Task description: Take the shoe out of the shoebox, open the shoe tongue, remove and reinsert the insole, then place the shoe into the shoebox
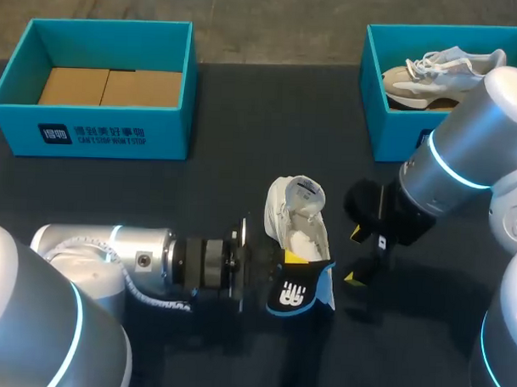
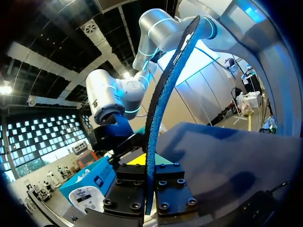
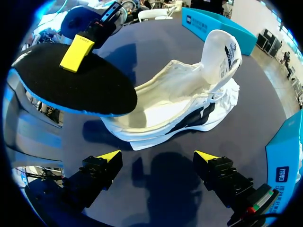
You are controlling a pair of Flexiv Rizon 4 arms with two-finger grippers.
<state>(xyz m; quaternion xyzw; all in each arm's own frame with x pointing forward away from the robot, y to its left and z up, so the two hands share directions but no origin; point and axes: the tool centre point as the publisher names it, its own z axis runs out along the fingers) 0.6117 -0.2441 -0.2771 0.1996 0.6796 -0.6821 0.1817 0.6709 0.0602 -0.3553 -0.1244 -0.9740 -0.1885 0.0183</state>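
Observation:
A white shoe [image 1: 297, 219] lies on the dark table near the middle, its tongue folded back and its inside bare [image 3: 180, 101]. My left gripper [image 1: 277, 264] is shut on the black insole with a blue edge [image 1: 299, 295], which it holds above the shoe's heel. In the left wrist view the insole [image 2: 163, 104] stands edge-on between the fingers [image 2: 137, 160]. My right gripper [image 1: 356, 256] stands open to the right of the shoe, nothing between its yellow tips [image 3: 157, 156]. From there the insole [image 3: 71, 82] hangs above the shoe's heel end.
A teal shoebox [image 1: 371, 121] at the back right holds a second pale shoe [image 1: 441, 72]. Another teal box [image 1: 99, 133] at the back left has brown cardboard inside. Open table lies between the two boxes and in front of the right gripper.

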